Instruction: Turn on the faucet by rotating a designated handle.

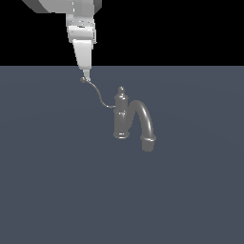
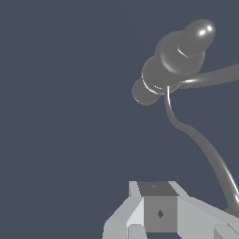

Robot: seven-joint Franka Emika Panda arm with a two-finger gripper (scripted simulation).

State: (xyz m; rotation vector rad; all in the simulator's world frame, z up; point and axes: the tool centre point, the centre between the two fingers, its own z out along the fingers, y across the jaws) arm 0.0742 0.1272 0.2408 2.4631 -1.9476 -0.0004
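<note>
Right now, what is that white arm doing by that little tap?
A simulated robot arm is working on a small dark grey faucet that stands on a flat grey surface. Its hand has its tip at the ball end of the thin curved handle, the lever that turns the water on. Whether the hand is open or closed cannot be told.

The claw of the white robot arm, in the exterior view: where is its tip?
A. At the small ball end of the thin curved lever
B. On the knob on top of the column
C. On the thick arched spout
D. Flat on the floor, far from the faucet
A: the white claw comes down to the ball tip of the thin S-curved grey metal lever, away from the dark grey metallic faucet and its thick arched spout.
</note>
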